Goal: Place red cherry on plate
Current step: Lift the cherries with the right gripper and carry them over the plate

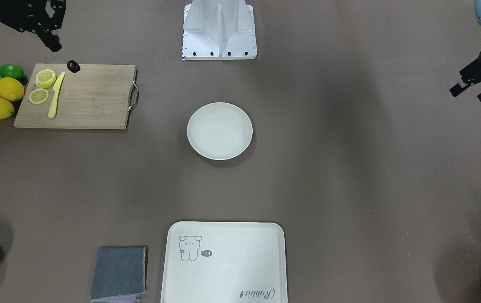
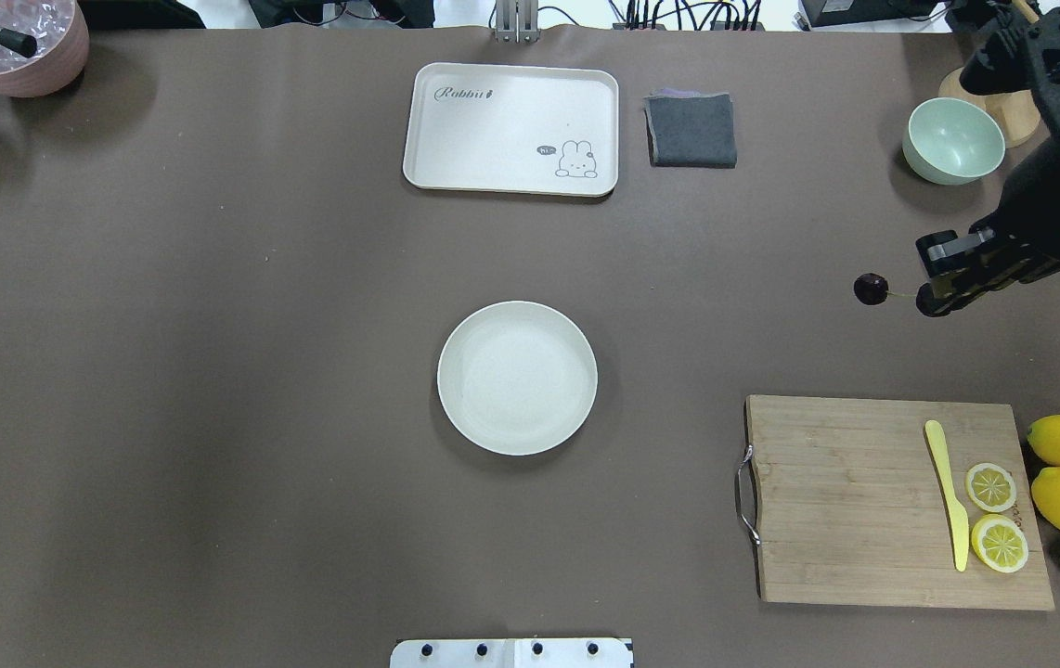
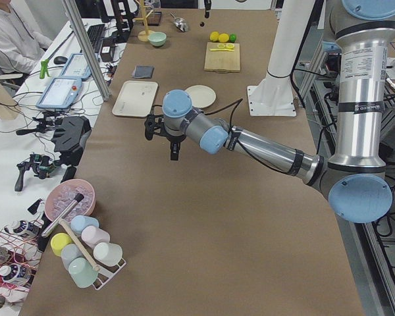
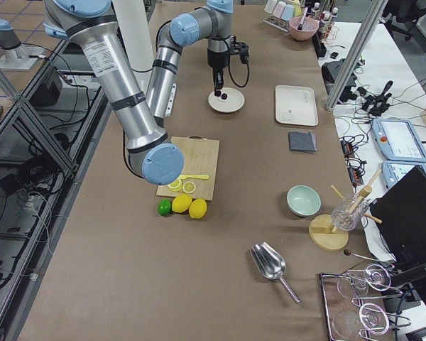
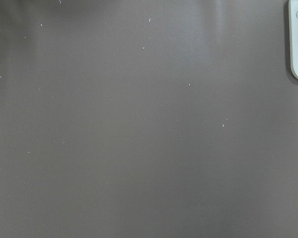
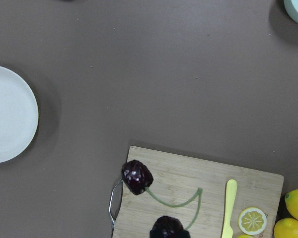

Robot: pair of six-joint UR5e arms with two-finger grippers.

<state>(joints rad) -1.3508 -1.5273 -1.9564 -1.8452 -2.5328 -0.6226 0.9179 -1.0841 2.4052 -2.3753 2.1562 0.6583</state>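
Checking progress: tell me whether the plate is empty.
Empty: plate is bare; the cherry hangs from the right gripper, away from it.

This looks like a robotics lab, because grey robot arms [image 4: 121,78] stand at a long brown desk [image 3: 204,250], with aluminium frame posts [image 3: 87,56], teach pendants [image 4: 396,139] and loose cables [image 2: 678,13] on a side bench [image 3: 26,141].

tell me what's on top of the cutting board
A yellow knife and two lemon slices, nothing covering them. The red cherry hangs from the right tool, off the cutting board.
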